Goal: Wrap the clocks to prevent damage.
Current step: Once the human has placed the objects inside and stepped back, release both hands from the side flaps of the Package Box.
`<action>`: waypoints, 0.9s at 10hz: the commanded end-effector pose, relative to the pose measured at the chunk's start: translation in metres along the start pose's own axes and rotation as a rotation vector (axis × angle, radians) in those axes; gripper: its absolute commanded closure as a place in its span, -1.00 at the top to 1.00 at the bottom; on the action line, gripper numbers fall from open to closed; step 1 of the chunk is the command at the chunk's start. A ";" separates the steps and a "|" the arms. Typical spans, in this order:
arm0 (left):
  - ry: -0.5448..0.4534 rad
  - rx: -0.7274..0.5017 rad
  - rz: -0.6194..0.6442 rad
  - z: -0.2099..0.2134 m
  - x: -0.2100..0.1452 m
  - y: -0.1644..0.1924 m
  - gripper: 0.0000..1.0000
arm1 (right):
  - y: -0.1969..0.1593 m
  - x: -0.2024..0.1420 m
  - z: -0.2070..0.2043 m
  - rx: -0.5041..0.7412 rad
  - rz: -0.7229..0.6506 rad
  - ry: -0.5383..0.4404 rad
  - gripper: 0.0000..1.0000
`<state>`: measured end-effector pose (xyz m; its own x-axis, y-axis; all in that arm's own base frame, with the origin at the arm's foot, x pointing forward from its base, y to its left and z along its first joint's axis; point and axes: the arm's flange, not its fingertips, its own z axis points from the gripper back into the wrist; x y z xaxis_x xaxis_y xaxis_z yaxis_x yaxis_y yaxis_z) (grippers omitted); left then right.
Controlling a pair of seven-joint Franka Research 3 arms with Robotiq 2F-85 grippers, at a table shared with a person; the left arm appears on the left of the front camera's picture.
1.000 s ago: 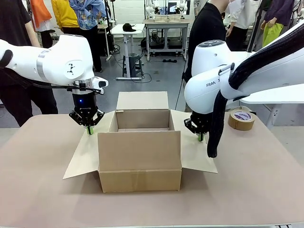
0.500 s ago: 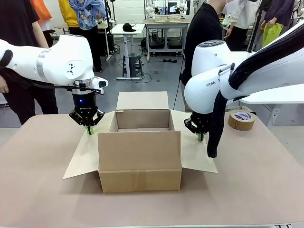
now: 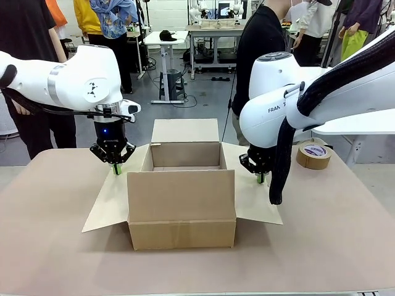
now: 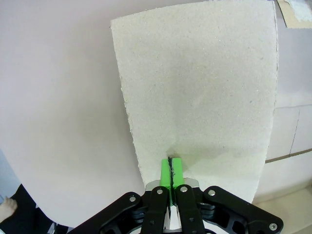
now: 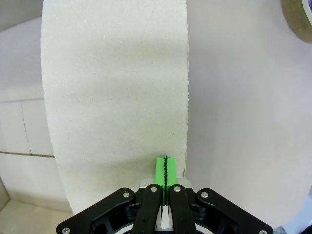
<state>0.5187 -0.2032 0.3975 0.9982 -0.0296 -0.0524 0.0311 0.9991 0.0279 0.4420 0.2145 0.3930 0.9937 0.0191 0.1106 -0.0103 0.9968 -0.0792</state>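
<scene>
Flaps pinned, box open between two clenched sets of fingers

**Front view.** An open cardboard box [image 3: 181, 206] sits mid-worktop [image 3: 55, 246], its long side running front to back and its four flaps spread. The left fingers [image 3: 115, 169] point straight down, clenched with nothing between them, their tip on the left flap [image 3: 110, 203] close to the box wall. The right fingers [image 3: 260, 179] are clenched and empty too, with their tip down on the right flap [image 3: 254, 203]. The mouth of the box lies inward from both arms, about equally near each. A roll of tape [image 3: 313, 155] lies flat on the worktop, out past the right arm. The near wall hides the box floor, so I cannot tell whether any clocks are inside.

**Left wrist view.** The green pads of the left fingers [image 4: 170, 165] are pressed together and meet the pale inner face of the left flap [image 4: 200, 87] near its edge, with bare worktop [image 4: 58, 97] beyond that edge.

**Right wrist view.** The right fingers [image 5: 165, 168] show the same picture: pads together, tip on the right flap [image 5: 114, 83] just inside its outer edge. The worktop [image 5: 239, 97] lies alongside, and the roll of tape [image 5: 298, 13] is in the far corner.

Both arms look to be holding the side flaps down so the opening is free. Any packing would have to come in from above, between the two arms.
</scene>
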 end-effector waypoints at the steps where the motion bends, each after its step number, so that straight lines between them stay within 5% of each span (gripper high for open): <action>1: 0.003 0.017 -0.005 -0.001 0.000 0.002 -0.98 | -0.001 -0.001 0.000 -0.006 -0.001 0.005 -0.98; 9: 0.003 0.017 -0.005 -0.001 0.000 0.002 -0.98 | -0.001 -0.001 0.000 -0.006 -0.001 0.005 -0.98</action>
<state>0.5187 -0.2032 0.3975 0.9982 -0.0296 -0.0524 0.0311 0.9991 0.0279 0.4420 0.2145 0.3930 0.9937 0.0191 0.1107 -0.0103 0.9968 -0.0792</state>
